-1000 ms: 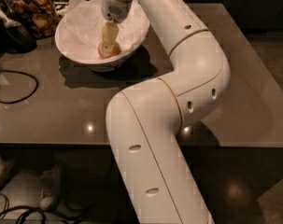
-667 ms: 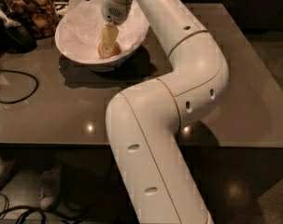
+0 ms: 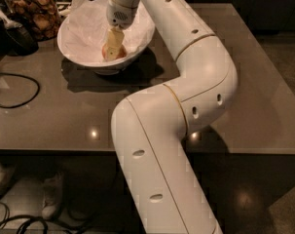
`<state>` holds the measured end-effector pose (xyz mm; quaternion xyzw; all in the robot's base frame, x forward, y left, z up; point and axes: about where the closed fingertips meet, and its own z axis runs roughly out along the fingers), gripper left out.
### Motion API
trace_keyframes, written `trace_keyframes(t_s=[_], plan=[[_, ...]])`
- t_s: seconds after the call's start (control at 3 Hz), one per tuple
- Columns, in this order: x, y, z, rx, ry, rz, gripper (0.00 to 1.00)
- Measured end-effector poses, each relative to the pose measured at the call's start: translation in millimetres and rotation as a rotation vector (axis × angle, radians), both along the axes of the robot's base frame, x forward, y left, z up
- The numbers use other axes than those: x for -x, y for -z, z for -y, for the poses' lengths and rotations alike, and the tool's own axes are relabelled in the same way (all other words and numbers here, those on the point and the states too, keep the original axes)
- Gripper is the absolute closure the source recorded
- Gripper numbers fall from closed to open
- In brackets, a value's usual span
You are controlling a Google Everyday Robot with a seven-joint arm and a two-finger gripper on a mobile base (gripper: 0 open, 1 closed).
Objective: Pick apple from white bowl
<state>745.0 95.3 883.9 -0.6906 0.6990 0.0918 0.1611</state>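
Note:
The white bowl (image 3: 76, 26) stands at the back left of the brown table and is lined with crinkled white paper. The small apple (image 3: 109, 54), yellow-orange with a red blush, lies at the bowl's bottom on the right side. My gripper (image 3: 113, 44) reaches down into the bowl from above, and its tip is down beside the apple, covering part of it. The white arm runs from the bottom of the view up over the table to the bowl.
A glass jar of brown snacks (image 3: 34, 9) stands behind the bowl at the left. A dark object (image 3: 10, 33) lies beside it. A black cable (image 3: 15, 89) loops on the table's left. The table's front edge (image 3: 49, 150) runs below.

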Motion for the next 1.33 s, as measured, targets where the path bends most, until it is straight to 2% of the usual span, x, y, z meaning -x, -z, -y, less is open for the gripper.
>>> trace_keyframes(t_s=[1.33], plan=[[-4.3, 25.9, -0.5, -0.003, -0.012, -0.038, 0.25]])
